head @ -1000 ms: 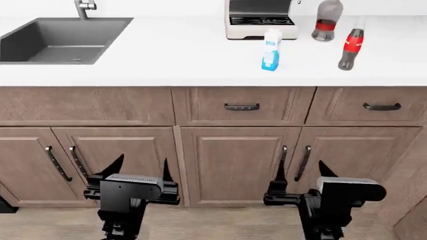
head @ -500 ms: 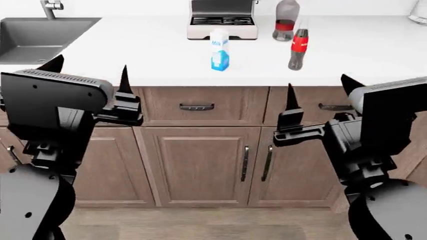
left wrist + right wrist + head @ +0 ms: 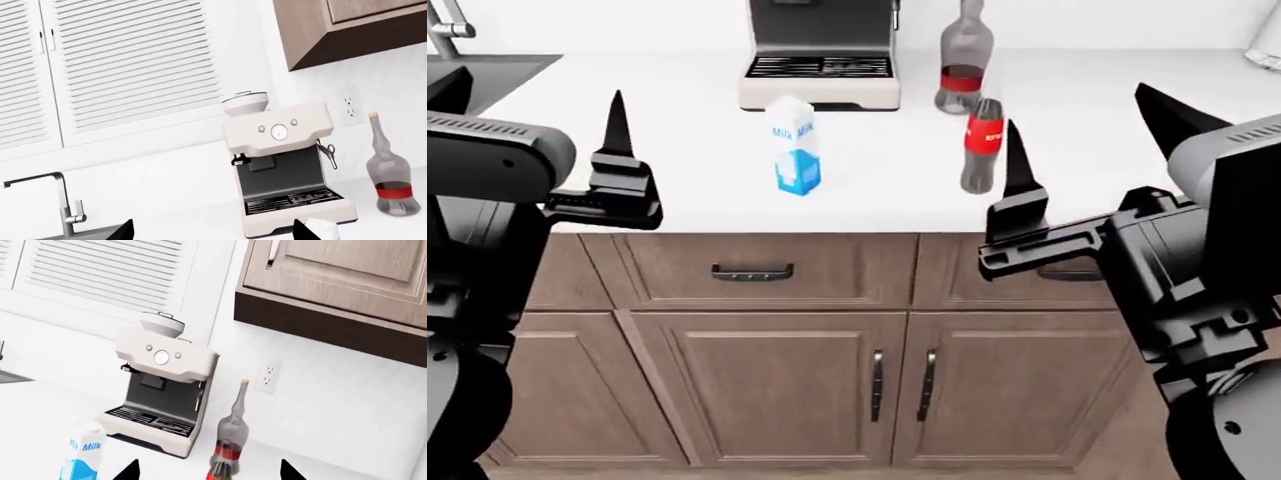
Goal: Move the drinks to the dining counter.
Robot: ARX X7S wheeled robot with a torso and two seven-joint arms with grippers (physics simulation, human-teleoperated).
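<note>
Head view: milk carton (image 3: pixel 794 145), small dark bottle (image 3: pixel 981 146) and tall clear bottle (image 3: pixel 964 57) upright on the white worktop (image 3: pixel 1121 140), beside a coffee machine (image 3: pixel 821 55). Left gripper (image 3: pixel 527 120) and right gripper (image 3: pixel 1088 150) raised before the cabinets (image 3: pixel 787 390), both spread wide, empty, short of the drinks.

Matte black boxy arms, each end effector (image 3: pixel 537 130) bearing pointed black fingers.

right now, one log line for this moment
phase: approach | left gripper: open, empty | right gripper: open, empty | milk carton, small bottle, tall bottle: upright on worktop, untouched
</note>
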